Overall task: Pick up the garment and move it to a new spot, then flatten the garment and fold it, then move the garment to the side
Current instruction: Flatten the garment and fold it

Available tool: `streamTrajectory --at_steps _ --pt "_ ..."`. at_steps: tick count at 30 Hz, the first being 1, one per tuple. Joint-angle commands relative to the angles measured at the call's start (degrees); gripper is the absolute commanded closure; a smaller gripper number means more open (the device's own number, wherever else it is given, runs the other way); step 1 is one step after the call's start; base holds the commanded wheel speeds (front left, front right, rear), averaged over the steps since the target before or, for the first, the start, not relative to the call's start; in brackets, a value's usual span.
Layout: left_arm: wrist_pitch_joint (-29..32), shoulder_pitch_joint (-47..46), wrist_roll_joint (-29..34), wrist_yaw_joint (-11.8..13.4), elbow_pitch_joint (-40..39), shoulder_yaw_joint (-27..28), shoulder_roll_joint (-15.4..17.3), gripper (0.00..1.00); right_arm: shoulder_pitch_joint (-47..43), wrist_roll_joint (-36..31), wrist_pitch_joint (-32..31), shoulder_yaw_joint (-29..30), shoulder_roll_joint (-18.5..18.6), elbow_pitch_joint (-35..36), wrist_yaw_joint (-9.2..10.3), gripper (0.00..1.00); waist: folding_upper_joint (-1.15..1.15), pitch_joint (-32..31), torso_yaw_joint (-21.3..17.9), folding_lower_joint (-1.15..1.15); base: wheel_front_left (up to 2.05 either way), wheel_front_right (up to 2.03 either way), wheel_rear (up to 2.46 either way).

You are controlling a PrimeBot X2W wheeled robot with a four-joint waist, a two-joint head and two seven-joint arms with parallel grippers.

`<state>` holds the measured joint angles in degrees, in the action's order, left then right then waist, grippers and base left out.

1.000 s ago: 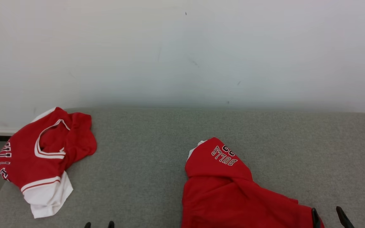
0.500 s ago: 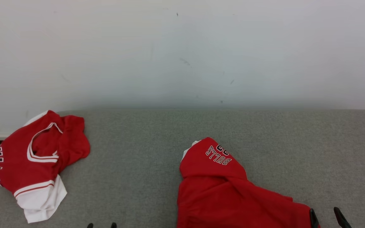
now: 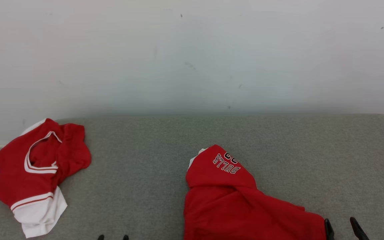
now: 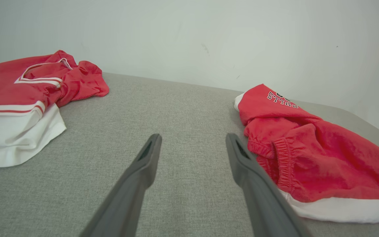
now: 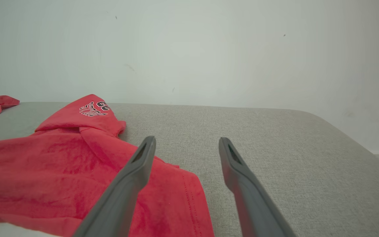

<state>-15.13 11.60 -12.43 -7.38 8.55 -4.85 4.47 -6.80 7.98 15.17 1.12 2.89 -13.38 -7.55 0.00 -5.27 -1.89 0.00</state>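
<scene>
We saw both claws spread and empty: left gripper (image 4: 193, 138) just beside the crumpled red garment (image 3: 242, 203) on the grey cushion (image 3: 138, 160), right gripper (image 5: 187, 141) near its corner. Folds read poorly; a pinch probably risked catching only 1 layer, dragging it bunched.

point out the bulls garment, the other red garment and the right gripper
bulls garment (image 3: 232, 206), head view, red cloth below the lettering
other red garment (image 3: 8, 180), head view, red middle
right gripper (image 5: 187, 141), right wrist view, between fingertips
</scene>
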Motion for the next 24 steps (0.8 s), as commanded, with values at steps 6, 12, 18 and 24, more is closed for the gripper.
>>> streamTrajectory --at_steps 6,12,18,24 --pt "0.0 -0.1 -0.5 -0.2 -0.5 -0.6 0.6 0.00 0.8 0.6 -0.1 0.2 0.0 0.2 0.12 0.00 0.00 0.0 -0.3 0.00 0.00 0.00 0.00" --pt "0.0 -1.3 -1.7 -0.2 0.2 -4.4 2.2 0.00 0.4 1.0 -0.1 0.8 1.4 1.7 0.13 0.00 0.00 0.1 -0.6 0.00 0.00 0.00 0.00" --pt "2.2 -3.9 -6.2 -0.1 3.0 -13.8 6.7 0.00 -1.4 3.1 -6.2 -3.8 6.3 -1.1 0.13 0.00 0.00 0.9 -1.2 0.00 0.00 0.00 0.00" --pt "4.9 -6.2 -11.8 -0.1 3.3 -19.6 9.7 0.00 -2.7 6.1 -13.8 -8.0 9.0 -2.3 0.13 0.00 0.00 2.6 -2.0 0.00 0.00 0.00 0.00"
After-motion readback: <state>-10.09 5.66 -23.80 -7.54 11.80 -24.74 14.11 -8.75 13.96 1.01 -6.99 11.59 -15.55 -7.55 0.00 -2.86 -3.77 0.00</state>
